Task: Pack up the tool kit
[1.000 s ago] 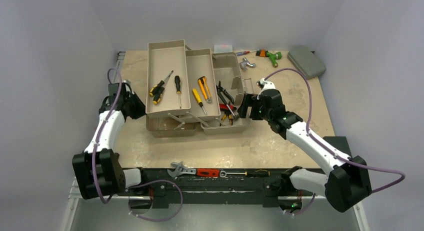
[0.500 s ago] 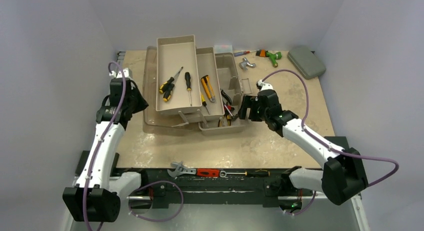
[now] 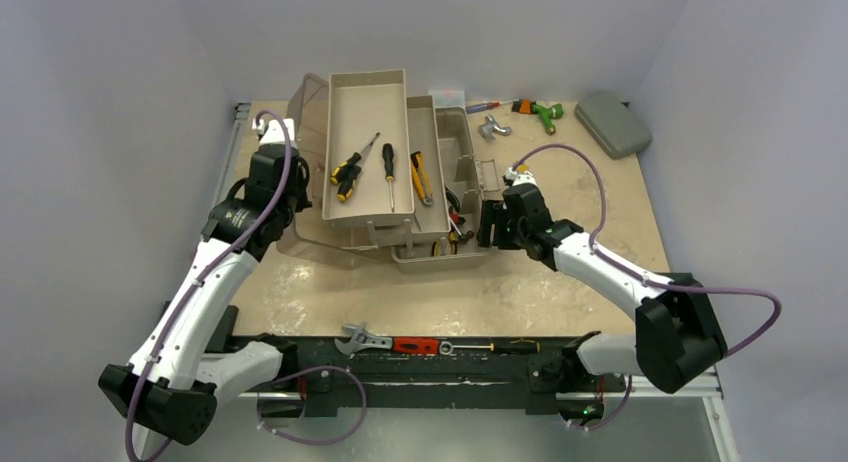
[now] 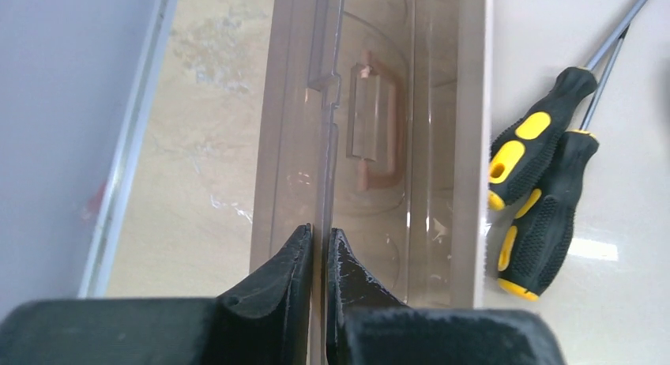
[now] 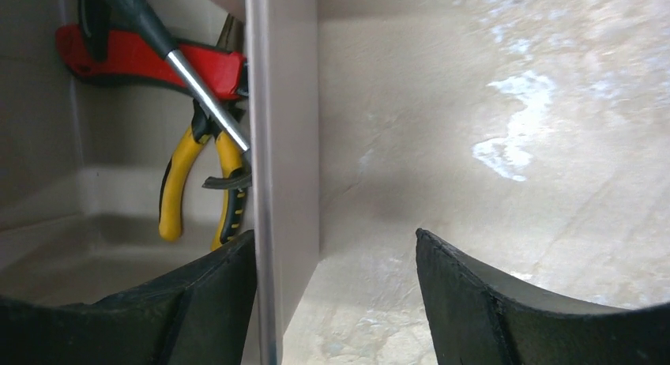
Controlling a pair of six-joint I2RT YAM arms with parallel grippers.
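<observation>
Pinching the lid (image 4: 316, 144) are left fingers (image 4: 280, 278); right fingers (image 5: 213, 294) spread astride toolbox wall (image 5: 288, 144); apparently three screwdrivers (image 3: 390, 177) above.

Fold-out trays (image 3: 368, 112) over most of toolbox (image 3: 462, 147)

A flat grey case (image 3: 612, 123) lies on the desk (image 3: 560, 282) well beyond the right hand (image 3: 487, 225) — off to its right. A small clear box (image 3: 447, 95) sits beyond that hand, slightly leftward.
</observation>
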